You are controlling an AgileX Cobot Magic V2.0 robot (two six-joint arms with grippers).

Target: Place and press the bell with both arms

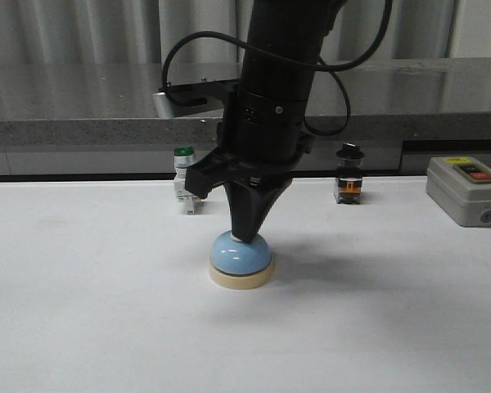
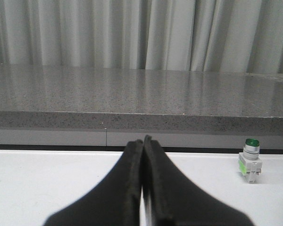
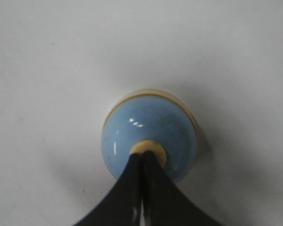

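The light-blue bell (image 1: 240, 255) with its cream base stands upright on the white table, near the middle. My right gripper (image 1: 244, 233) comes straight down from above, shut, with its joined tips resting on the cream button on top. In the right wrist view the bell (image 3: 151, 127) sits just past the shut gripper (image 3: 142, 155), whose tips touch the button (image 3: 153, 147). My left gripper (image 2: 143, 140) is shut and empty, low over the table and facing the back ledge. It does not show in the front view.
A white green-capped switch (image 1: 184, 184) stands at the back left of the bell, also in the left wrist view (image 2: 250, 162). A black and orange switch (image 1: 349, 176) stands at the back right. A grey box (image 1: 468, 190) with a red button is at the far right. A grey stone ledge (image 1: 82, 123) runs behind the table.
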